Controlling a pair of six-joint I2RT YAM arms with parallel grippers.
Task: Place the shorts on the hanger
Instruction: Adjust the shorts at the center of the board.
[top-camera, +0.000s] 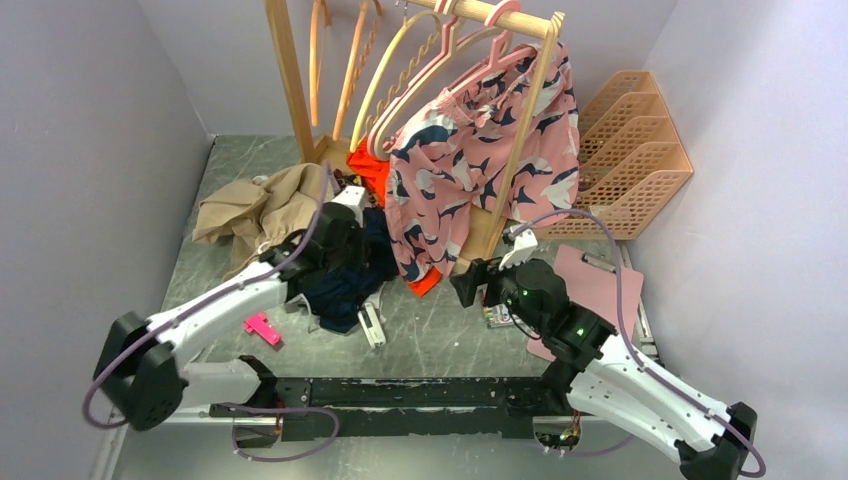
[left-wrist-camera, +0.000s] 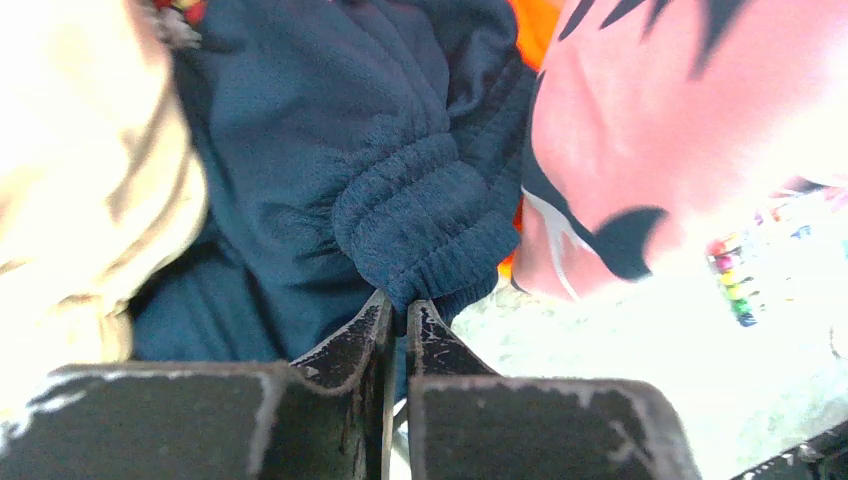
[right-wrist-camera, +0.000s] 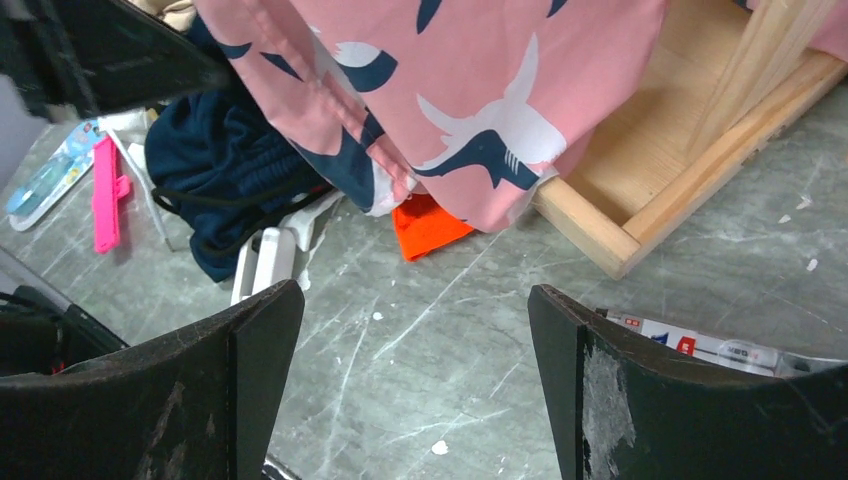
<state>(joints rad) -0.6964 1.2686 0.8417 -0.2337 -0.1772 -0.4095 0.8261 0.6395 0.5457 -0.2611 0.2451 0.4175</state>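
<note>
Three pale lilac walls close in a grey, marble-patterned tabletop (top-camera: 440, 340), and we count two arms bolted at its near edge. Toward the far left corner one tan garment (top-camera: 240, 210) lies crumpled, and one small pink clip (top-camera: 261, 328) sits closer to the near edge. One wooden rack (top-camera: 290, 80) stands along the far edge. At the left end of its rail hangs the hanger (top-camera: 312, 62), pale and wood-coloured, well apart from the shorts. The shorts (left-wrist-camera: 400, 190), a single navy heap, lie mid-table just in front of the rack's base. They sit between the tan garment and one pair of pink printed shorts (top-camera: 480, 160) draped from the rail. The left gripper (left-wrist-camera: 397, 312) has its jaws pinched together on the gathered elastic waistband. One orange cloth (right-wrist-camera: 428, 225) shows beneath the pink hem. Right of centre, the right gripper (right-wrist-camera: 415, 300) hovers over bare tabletop, jaws spread wide and holding nothing. One pink clipboard (top-camera: 595, 285) lies toward the right edge, and one peach tiered file tray (top-camera: 630, 150) leans in the far right corner.
</note>
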